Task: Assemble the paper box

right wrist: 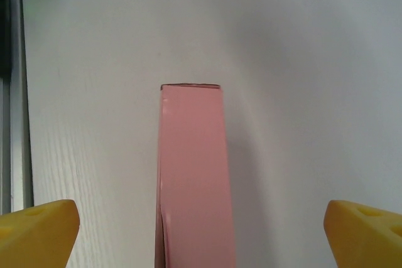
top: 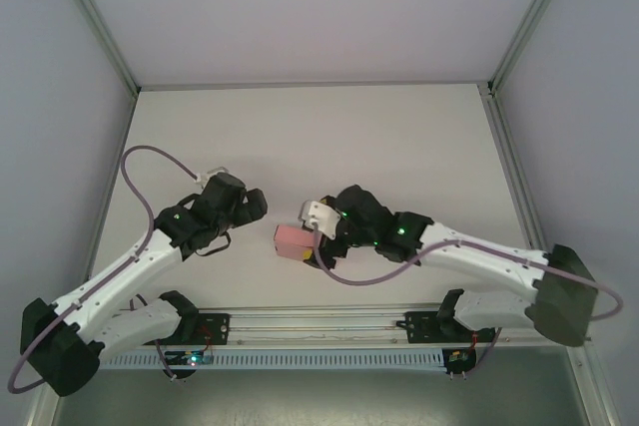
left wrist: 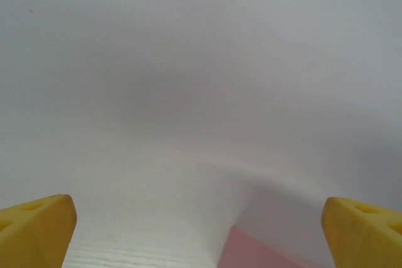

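Observation:
The paper box (top: 290, 240) is a small flat pink box resting on the white table (top: 319, 137) near the front middle. In the right wrist view the paper box (right wrist: 191, 174) stands on a narrow edge and runs away from the camera, with a slight open seam low on its left side. My right gripper (top: 310, 236) is open, its yellow fingertips (right wrist: 38, 230) wide apart on either side of the box without touching it. My left gripper (top: 258, 205) is open just left of the box; a pink corner (left wrist: 257, 252) shows low between its fingertips (left wrist: 361, 230).
The table's near-edge metal rail (right wrist: 16, 92) runs close along the left of the right wrist view. Grey enclosure walls (top: 60, 97) and frame posts border the table on both sides. Bare tabletop stretches behind the box toward the back wall.

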